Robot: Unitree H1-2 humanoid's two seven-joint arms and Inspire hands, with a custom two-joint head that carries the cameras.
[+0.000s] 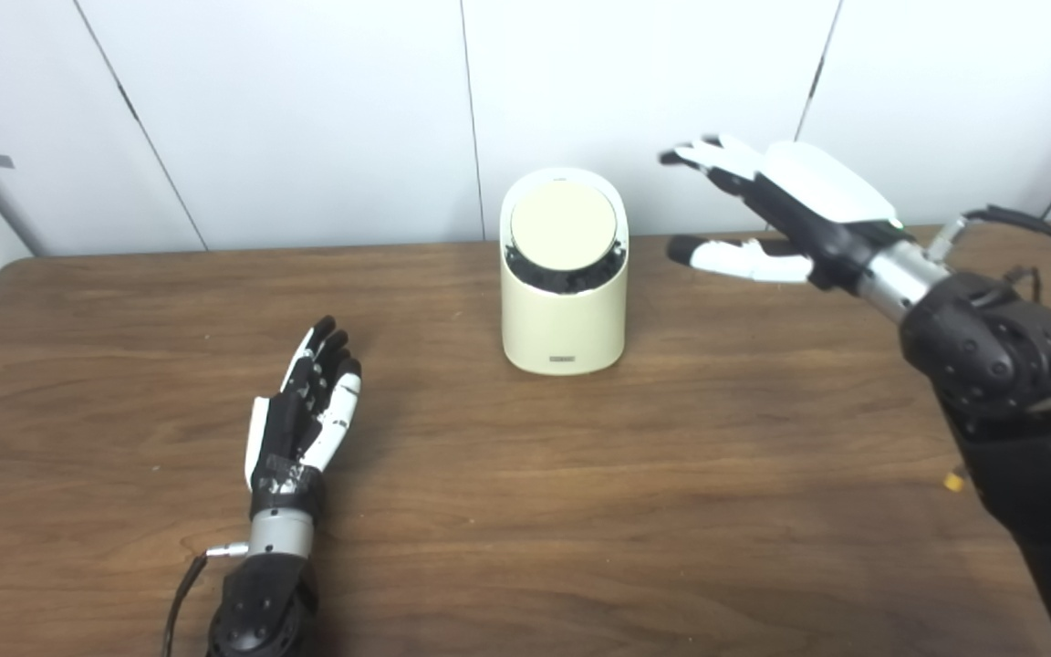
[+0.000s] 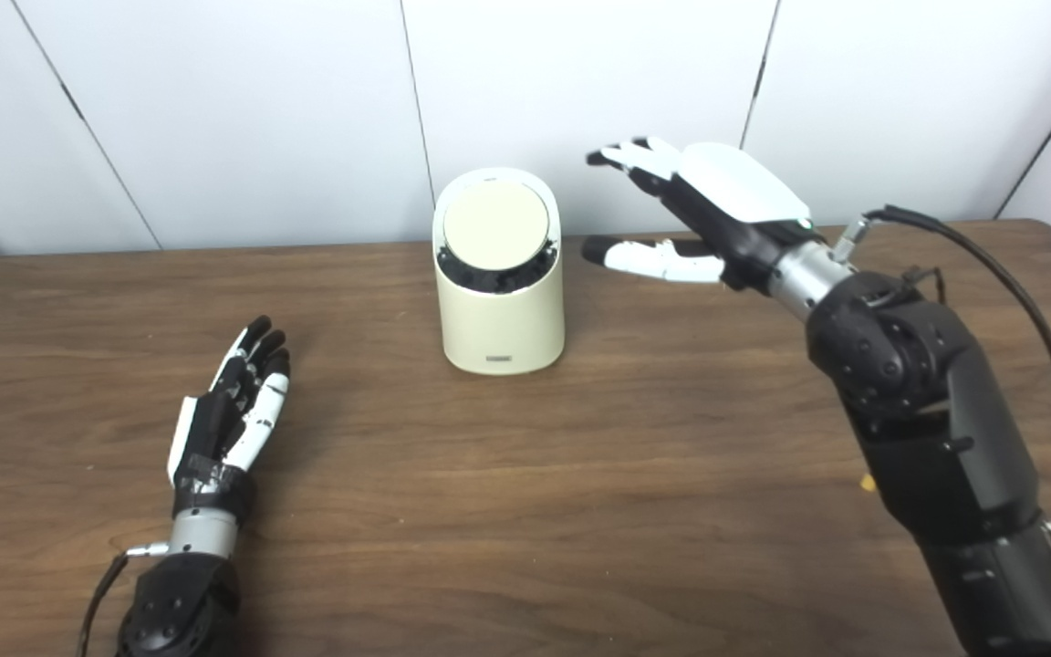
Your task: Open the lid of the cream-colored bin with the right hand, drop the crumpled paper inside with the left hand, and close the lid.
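Both hands empty and spread, left hand (image 1: 299, 422) hovering above the table's (image 1: 671, 474) front-left, right hand (image 1: 785, 214) raised beside the cream-colored bin (image 1: 564, 310) mid-table toward the back edge; we judge it light, tippy plastic, so press the round lid (image 1: 564, 224) gently; no crumpled paper visible.

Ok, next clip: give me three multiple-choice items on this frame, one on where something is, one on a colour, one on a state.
1. Where is the right hand?
A. raised beside the bin
B. flat on the table
C. inside the bin

2. What colour is the bin?
A. blue
B. cream
C. red

3. What state is the lid in?
A. removed
B. swung wide open
C. closed

Answers: 1 A, it is in the air to the bin's right, fingers spread. 2 B, its body is pale cream. 3 C, the round lid sits in the top opening.

The left hand hovers empty above the table.
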